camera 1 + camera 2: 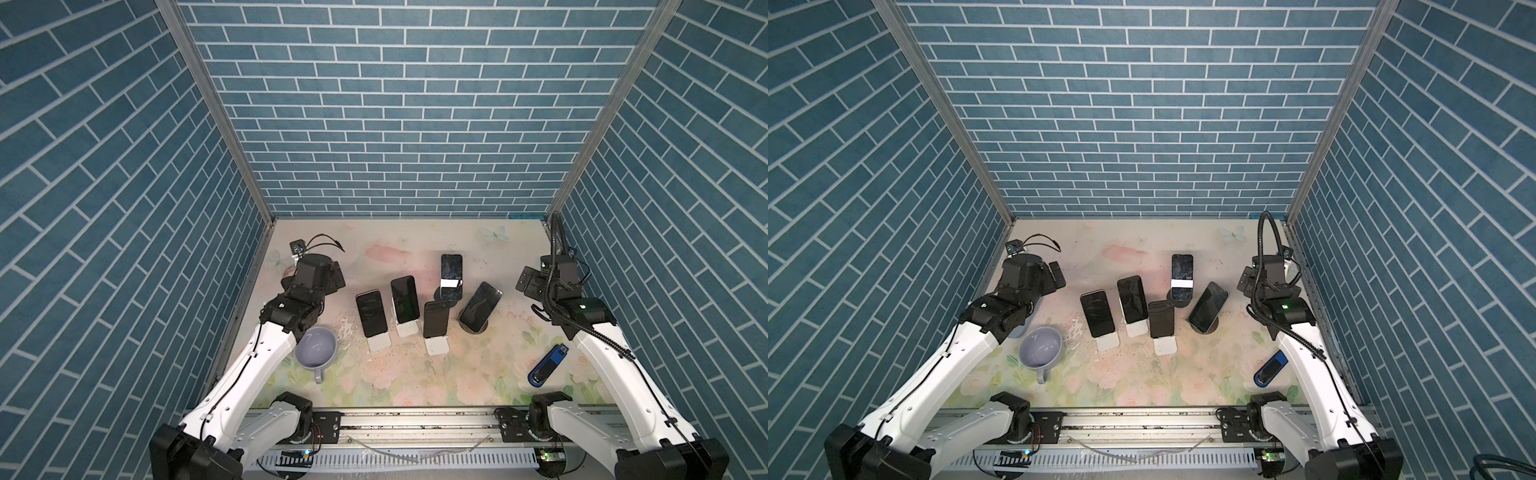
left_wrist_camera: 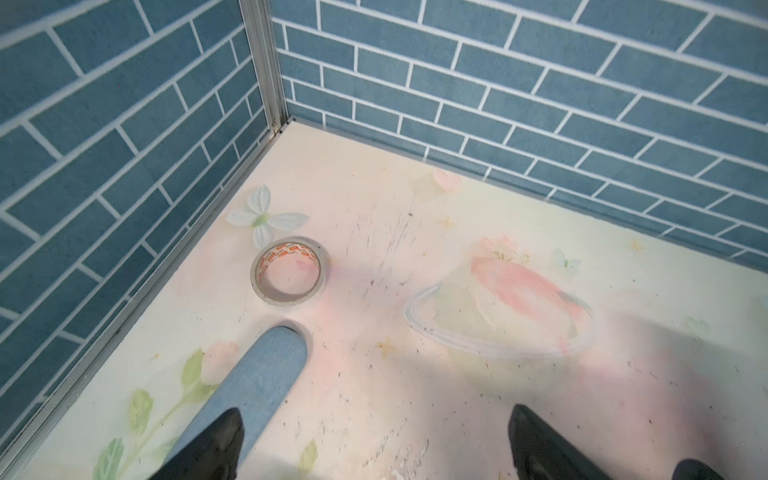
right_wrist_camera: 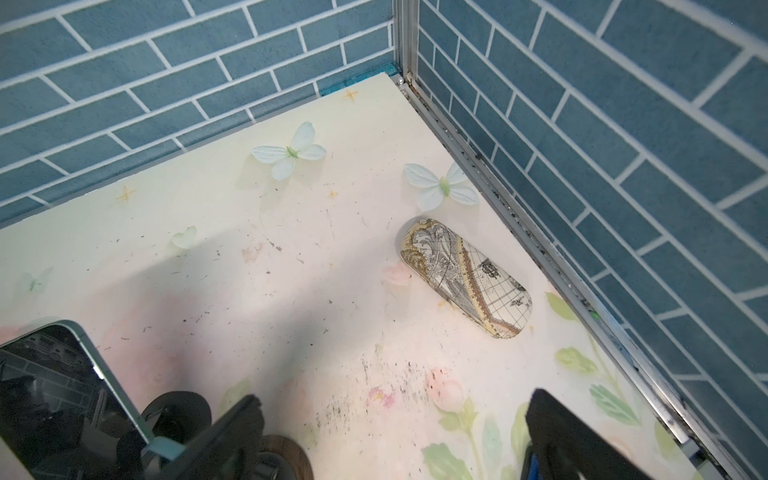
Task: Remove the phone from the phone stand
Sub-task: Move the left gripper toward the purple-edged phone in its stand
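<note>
Several dark-screened phones stand on stands mid-table in both top views. Three lean on white stands: phone [image 1: 369, 313], phone [image 1: 404, 299] and phone [image 1: 436, 319]. Behind them a phone [image 1: 451, 276] sits upright on a dark round stand, and a tilted phone [image 1: 481, 306] rests on a round-based stand [image 1: 473, 328]. That tilted phone [image 3: 54, 395] shows beside my right gripper [image 3: 395, 424], which is open and empty. My left gripper [image 2: 378, 440] is open over the table at the far left [image 1: 334, 276], apart from every phone.
A lavender mug [image 1: 316, 347] stands beside the left arm. A tape roll [image 2: 291, 270] and a blue-grey cylinder [image 2: 266, 374] lie near the left wall. A map-print glasses case [image 3: 465, 276] lies by the right wall. A blue stapler [image 1: 548, 365] lies front right.
</note>
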`<state>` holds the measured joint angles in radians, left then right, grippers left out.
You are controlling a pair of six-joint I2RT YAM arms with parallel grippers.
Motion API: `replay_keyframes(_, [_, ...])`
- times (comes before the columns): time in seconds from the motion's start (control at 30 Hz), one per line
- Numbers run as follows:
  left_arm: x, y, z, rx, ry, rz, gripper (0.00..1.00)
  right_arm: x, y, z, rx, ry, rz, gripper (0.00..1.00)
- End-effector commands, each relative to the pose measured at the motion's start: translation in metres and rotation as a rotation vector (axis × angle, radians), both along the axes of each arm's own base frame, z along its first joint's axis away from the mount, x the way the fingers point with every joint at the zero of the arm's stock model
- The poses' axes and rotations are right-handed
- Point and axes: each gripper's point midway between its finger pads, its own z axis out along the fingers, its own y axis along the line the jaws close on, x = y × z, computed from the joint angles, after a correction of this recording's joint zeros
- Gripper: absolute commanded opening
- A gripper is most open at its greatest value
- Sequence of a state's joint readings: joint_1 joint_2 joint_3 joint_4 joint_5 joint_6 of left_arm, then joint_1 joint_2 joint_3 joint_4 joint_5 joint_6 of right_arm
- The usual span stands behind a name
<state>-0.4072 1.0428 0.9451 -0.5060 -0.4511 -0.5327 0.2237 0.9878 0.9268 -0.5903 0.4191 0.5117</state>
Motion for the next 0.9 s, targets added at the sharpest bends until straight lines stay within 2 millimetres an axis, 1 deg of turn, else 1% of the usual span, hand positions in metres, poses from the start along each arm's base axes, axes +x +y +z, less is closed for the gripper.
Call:
replay_keyframes(0.0, [-0.024,-0.004,-0.009,0.032,0.068,0.066,1.00,-0.008,0.004,0.001,0.055,0.024,-0.024,0.99])
replay_keyframes(0.1, [-0.033,-0.027,-0.008,0.009,0.039,0.048,1.00,-0.006,0.005,-0.007,0.055,0.037,-0.024,0.99])
replay_keyframes(0.2, [-0.041,-0.043,-0.008,-0.019,0.015,0.043,1.00,-0.003,0.006,-0.016,0.053,0.047,-0.020,0.99])
replay_keyframes(0.33, [-0.053,-0.049,-0.001,-0.017,-0.019,0.071,1.00,0.000,0.008,-0.029,0.037,0.070,-0.001,0.99])
replay_keyframes(0.4, [-0.056,-0.055,0.001,-0.031,-0.027,0.062,1.00,0.000,0.007,-0.037,0.022,0.083,0.004,0.99])
replay_keyframes(0.53, [-0.057,-0.072,-0.004,-0.069,-0.003,0.026,1.00,0.003,0.009,-0.051,-0.005,0.111,0.028,0.99])
replay_keyframes(0.63, [-0.055,-0.087,-0.010,-0.063,0.025,-0.008,1.00,0.006,0.011,-0.062,-0.020,0.138,0.057,0.99])
replay_keyframes(0.77, [-0.053,-0.103,-0.012,-0.042,0.051,-0.034,1.00,0.007,0.011,-0.071,-0.047,0.172,0.074,0.99])
replay_keyframes(0.87, [-0.053,-0.113,-0.011,-0.024,0.058,-0.048,1.00,0.006,0.007,-0.072,-0.075,0.177,0.073,0.99])
